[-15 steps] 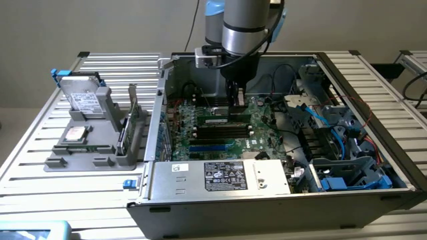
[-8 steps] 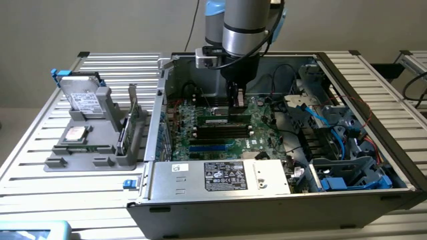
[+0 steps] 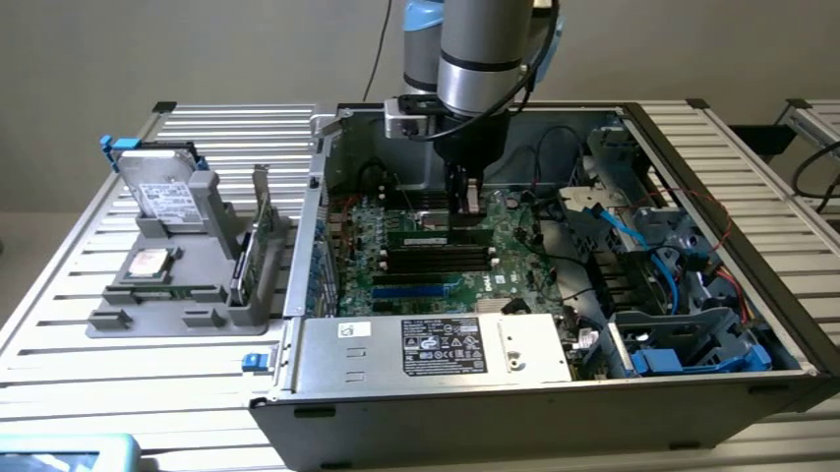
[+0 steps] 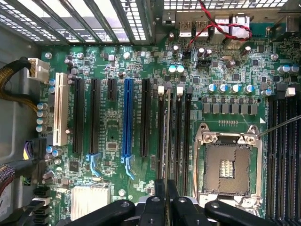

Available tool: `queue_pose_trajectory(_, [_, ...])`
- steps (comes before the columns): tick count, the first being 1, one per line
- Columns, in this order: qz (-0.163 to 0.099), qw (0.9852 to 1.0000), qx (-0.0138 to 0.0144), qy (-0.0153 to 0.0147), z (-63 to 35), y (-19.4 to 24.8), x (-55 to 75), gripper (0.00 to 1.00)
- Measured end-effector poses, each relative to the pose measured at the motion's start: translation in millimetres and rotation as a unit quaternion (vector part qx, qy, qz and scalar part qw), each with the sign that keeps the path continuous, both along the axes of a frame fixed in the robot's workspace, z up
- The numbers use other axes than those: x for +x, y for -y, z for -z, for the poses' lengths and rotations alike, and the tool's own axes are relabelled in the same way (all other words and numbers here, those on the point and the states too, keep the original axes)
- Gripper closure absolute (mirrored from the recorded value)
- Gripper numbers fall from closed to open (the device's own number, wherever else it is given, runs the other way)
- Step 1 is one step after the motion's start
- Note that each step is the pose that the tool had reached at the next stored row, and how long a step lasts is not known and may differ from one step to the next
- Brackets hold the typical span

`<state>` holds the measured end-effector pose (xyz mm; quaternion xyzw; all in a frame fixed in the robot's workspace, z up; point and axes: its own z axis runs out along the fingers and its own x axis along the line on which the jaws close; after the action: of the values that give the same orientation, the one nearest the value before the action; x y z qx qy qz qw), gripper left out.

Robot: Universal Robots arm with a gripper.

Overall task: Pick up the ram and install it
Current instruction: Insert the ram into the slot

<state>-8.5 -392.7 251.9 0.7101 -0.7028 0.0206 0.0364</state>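
The ram point(image 3: 444, 239) is a thin green stick with a pale label, standing on edge over the black memory slots point(image 3: 434, 261) of the motherboard point(image 3: 354, 285) inside the open computer case. My gripper point(image 3: 459, 218) reaches straight down onto its top edge and is shut on it. In the wrist view the ram point(image 4: 168, 136) shows edge-on as a narrow strip running out from between my black fingers point(image 4: 160, 200), in line with the black memory slots point(image 4: 161, 132) beside the CPU socket point(image 4: 228, 165). Whether it is fully seated I cannot tell.
A grey holder point(image 3: 184, 295) at the exterior view's left carries a hard drive point(image 3: 164, 192), a CPU chip and a tall green card point(image 3: 256, 236). The power supply point(image 3: 434, 346) sits along the case's near edge in the exterior view. Cables and blue drive bays point(image 3: 683, 334) crowd the exterior view's right side of the case.
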Motion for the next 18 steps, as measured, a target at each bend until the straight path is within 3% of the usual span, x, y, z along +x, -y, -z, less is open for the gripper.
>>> queue_pose_trajectory(6, [0.000,1.0000,-0.0028,0.0000,5.1,0.1,0.1,0.87])
queue_pose_trajectory(10, [0.000,1.0000,-0.0091,-0.0001,5.8,0.0,0.1,0.87])
queue_pose_trajectory(18, [0.000,1.0000,-0.0091,0.0003,9.9,0.1,0.2,0.87])
